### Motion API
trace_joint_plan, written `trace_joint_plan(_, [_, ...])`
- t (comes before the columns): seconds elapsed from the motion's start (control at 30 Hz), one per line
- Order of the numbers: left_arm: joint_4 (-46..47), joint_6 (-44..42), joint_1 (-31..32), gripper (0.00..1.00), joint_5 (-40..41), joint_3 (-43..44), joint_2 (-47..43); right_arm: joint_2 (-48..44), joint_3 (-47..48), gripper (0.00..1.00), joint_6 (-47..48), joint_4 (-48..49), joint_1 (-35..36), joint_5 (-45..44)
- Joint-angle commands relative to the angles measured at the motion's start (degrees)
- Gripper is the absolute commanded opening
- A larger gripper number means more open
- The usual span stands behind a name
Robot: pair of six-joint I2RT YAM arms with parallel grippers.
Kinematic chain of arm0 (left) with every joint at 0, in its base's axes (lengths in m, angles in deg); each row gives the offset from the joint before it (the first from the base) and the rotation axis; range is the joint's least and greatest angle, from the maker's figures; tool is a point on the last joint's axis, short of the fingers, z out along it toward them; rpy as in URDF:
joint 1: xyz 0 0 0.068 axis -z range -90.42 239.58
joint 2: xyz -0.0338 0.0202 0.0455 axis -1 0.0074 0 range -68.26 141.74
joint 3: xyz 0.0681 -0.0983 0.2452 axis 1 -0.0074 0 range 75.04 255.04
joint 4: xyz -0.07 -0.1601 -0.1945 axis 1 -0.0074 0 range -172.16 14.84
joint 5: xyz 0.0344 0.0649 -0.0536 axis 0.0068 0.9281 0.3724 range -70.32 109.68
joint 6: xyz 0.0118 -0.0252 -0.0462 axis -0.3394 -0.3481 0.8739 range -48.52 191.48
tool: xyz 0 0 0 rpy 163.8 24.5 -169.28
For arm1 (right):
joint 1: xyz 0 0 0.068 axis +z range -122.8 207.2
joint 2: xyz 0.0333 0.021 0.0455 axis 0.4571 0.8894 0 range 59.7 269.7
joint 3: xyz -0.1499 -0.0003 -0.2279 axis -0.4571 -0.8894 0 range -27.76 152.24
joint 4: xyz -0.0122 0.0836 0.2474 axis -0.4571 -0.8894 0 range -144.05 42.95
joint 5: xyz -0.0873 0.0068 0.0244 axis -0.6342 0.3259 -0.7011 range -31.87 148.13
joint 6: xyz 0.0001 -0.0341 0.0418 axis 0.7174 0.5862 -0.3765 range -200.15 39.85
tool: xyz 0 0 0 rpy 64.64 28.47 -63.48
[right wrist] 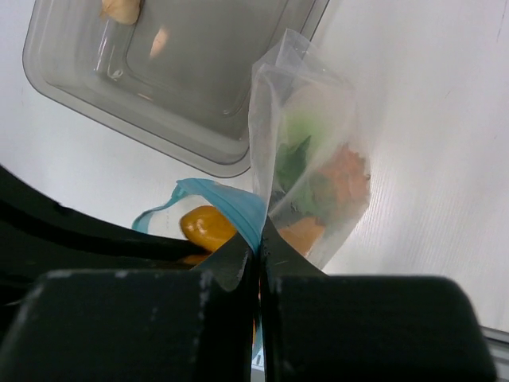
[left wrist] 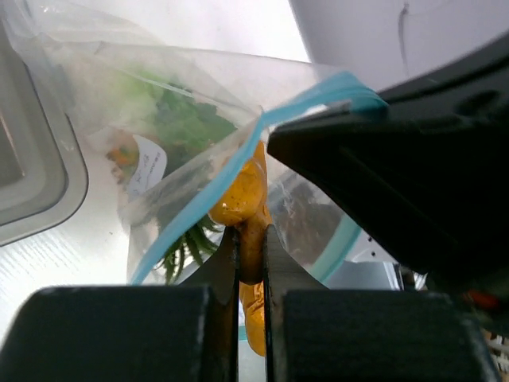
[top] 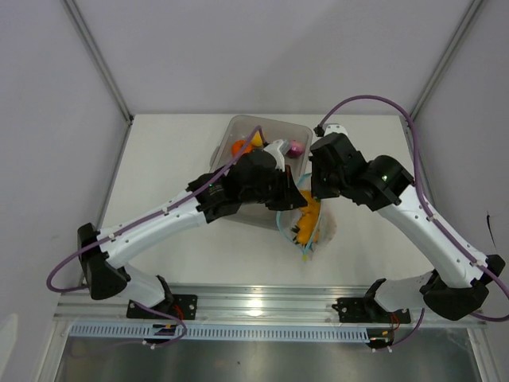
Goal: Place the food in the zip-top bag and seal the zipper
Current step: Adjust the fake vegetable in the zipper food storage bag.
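The zip-top bag [top: 314, 227] lies just in front of the tray, with a green leafy sprig [left wrist: 179, 119] and orange bits [right wrist: 342, 171] inside. My left gripper [left wrist: 250, 232] is shut on an elongated orange-yellow food piece [left wrist: 242, 195] and holds it at the bag's mouth; this piece also shows in the right wrist view [right wrist: 205, 227]. My right gripper [right wrist: 259, 239] is shut on the zipper [right wrist: 231, 203], holding the mouth up and open. In the top view the left gripper [top: 294, 199] and right gripper [top: 316, 195] meet over the bag.
The rigid clear tray [top: 231, 127] stands behind the bag and holds an orange tomato [top: 238, 147], a yellow lemon [top: 256, 141] and a purple onion [top: 296, 147]. Beige bits [right wrist: 121, 8] lie in it. Walls enclose the table.
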Motion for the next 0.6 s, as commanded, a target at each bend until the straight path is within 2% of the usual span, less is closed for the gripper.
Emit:
trace_joint_plan(0.0, [-4.5, 4.1, 2.6, 0.01, 7.3, 4.4, 2.7, 0.7, 2.9, 0.00, -3.0, 0.6, 0.0, -1.2])
trace_joint_plan(0.13, [-8.1, 6.3, 5.3, 0.01, 15.3, 7.7, 6.1, 0.7, 2.6, 0.00, -6.2, 0.2, 0.4, -0.8])
trace_joint_plan(0.3, [-1.3, 10.8, 8.8, 0.01, 25.4, -0.2, 4.5, 0.5, 1.6, 0.00, -10.4, 0.1, 0.7, 0.1])
trace_joint_plan(0.4, [-0.2, 11.9, 9.8, 0.01, 29.1, -0.8, 4.8, -0.3, 0.4, 0.00, -11.8, 0.6, 1.5, -0.3])
trace_joint_plan(0.57, [0.3, 9.1, 9.8, 0.01, 28.0, 1.8, 9.9, -1.1, -0.5, 0.00, -12.3, 0.9, 1.7, -0.7])
